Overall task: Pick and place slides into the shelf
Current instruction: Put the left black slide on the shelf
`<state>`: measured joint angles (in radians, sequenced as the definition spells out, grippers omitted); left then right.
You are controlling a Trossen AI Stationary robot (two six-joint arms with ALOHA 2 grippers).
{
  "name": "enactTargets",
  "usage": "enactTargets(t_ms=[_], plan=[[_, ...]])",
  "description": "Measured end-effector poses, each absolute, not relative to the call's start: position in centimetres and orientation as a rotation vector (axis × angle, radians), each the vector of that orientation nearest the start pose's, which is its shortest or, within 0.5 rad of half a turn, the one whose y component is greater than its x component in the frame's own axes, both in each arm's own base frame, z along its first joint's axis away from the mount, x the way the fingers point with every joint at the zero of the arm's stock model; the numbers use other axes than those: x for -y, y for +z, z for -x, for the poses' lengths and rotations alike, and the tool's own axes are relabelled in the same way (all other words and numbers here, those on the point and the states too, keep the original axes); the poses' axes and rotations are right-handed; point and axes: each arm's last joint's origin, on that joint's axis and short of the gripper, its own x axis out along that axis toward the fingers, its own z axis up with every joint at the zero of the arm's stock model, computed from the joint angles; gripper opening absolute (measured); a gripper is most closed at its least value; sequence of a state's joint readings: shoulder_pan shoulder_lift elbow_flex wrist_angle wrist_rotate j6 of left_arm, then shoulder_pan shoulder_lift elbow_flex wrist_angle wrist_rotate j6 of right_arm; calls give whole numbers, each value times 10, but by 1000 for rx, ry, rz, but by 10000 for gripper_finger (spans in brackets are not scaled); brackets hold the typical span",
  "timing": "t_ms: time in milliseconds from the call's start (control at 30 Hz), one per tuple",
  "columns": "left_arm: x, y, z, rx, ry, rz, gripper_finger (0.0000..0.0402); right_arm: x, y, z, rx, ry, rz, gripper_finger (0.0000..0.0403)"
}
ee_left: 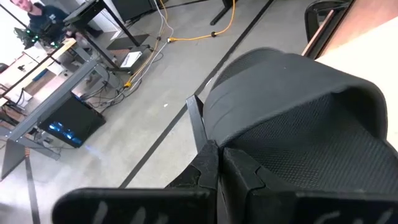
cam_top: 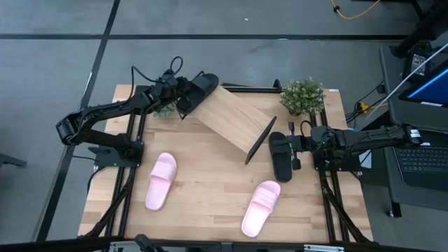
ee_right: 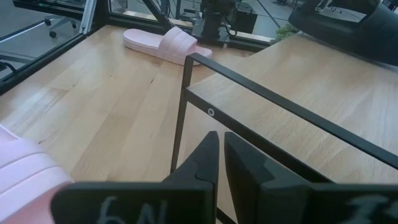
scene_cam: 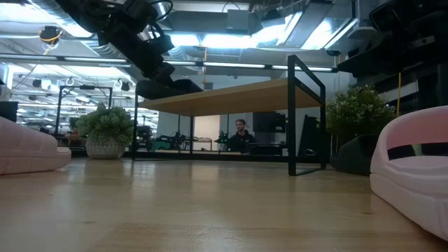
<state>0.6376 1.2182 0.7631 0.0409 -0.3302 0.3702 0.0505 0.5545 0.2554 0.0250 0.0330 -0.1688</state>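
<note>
Left gripper [cam_top: 187, 92]: clenched on one black slide [cam_top: 201, 87], at the shelf's [cam_top: 234, 120] 11 o'clock corner. Right gripper [cam_top: 292, 145]: nearly closed, above second black slide [cam_top: 281, 155] at the shelf's 3 o'clock. Pink slides [cam_top: 162, 180] [cam_top: 261, 207]: on table [cam_top: 210, 196], 6 o'clock.

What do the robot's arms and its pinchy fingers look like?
Both arms are dark, almost black, built from jointed segments with black cables looping along them. The left gripper and right gripper each end in two flat, dark, wedge-shaped fingers. In the right wrist view, pale handwritten-looking marks sit on the black block behind the fingers.
</note>
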Motion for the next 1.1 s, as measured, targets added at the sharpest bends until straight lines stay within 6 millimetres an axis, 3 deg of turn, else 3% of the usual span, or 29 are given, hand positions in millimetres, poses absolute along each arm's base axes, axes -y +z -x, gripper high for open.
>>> enactTargets(t_ms=[533, 1100], plan=[[-164, 259, -204, -609, 896, -277, 2, -6, 201, -140, -272, 40, 177, 29], [-164, 259, -204, -615, 909, -285, 87, -6, 202, -140, -272, 40, 177, 29]])
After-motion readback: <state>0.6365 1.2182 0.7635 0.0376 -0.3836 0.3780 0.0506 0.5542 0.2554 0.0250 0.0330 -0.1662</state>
